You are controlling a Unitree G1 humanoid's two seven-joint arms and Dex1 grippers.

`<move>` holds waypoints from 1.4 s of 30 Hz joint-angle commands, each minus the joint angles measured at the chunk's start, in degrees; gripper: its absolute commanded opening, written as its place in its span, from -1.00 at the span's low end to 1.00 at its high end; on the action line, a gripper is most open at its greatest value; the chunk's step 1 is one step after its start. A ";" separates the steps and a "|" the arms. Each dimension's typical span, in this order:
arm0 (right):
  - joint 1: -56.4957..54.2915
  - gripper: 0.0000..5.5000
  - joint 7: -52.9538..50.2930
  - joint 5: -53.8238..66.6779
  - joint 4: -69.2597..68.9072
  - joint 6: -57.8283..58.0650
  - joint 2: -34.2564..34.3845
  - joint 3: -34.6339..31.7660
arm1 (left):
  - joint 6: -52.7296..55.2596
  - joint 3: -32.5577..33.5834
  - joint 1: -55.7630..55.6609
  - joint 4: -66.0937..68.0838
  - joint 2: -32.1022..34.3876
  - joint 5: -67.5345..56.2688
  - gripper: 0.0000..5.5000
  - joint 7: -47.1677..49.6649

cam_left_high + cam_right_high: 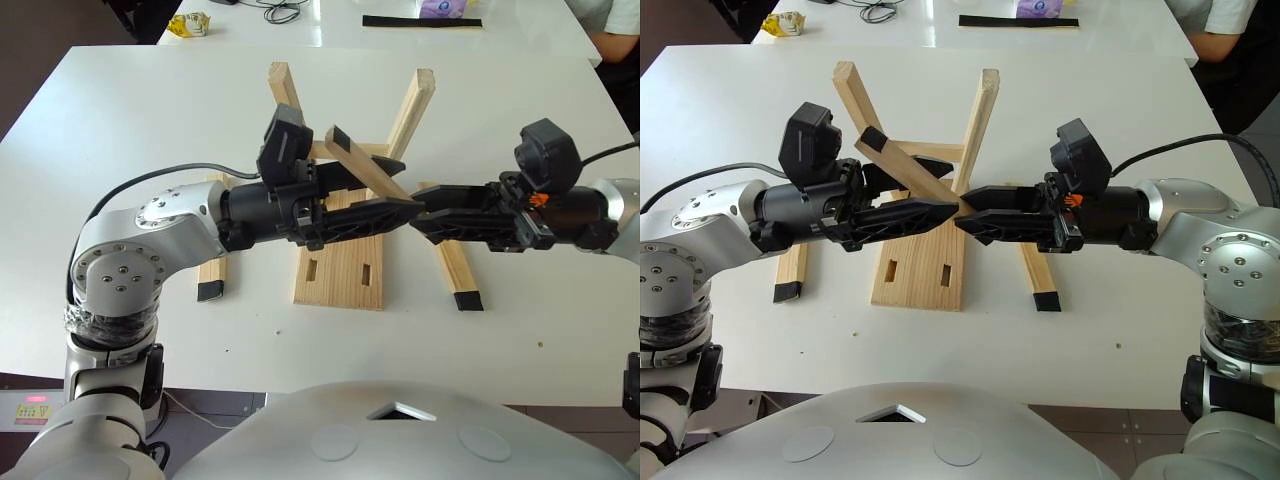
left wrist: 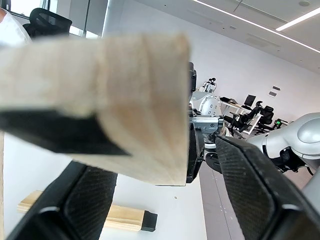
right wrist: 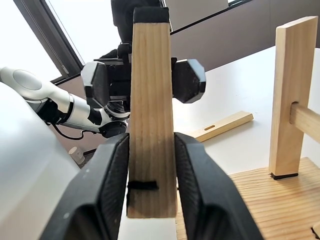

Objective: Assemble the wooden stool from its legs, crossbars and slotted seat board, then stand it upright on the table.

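Observation:
The slotted seat board (image 1: 340, 268) lies flat at mid-table. Two legs (image 1: 285, 85) (image 1: 415, 100) stand in its far end, splayed apart, with a crossbar (image 1: 322, 150) between them. Above the board a loose black-tipped crossbar (image 1: 352, 155) hangs at a slant. My right gripper (image 1: 418, 212) is shut on its lower end, and its pads (image 3: 117, 190) press both sides of the wood (image 3: 150, 125). My left gripper (image 1: 400, 188) is open, its fingers (image 2: 250, 190) straddling the same crossbar (image 2: 100, 110) with a gap. The two grippers meet tip to tip.
Two more black-tipped legs lie flat on the table, one left of the board (image 1: 212, 272) and one right of it (image 1: 460, 275). A yellow packet (image 1: 190, 25), cables and a black strip (image 1: 420, 22) sit on the far table.

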 commanded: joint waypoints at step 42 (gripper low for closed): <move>-0.49 -0.13 5.37 -6.25 0.21 -1.85 -4.40 2.83 | 0.23 -0.30 2.74 -2.03 2.60 2.00 -0.53 -3.49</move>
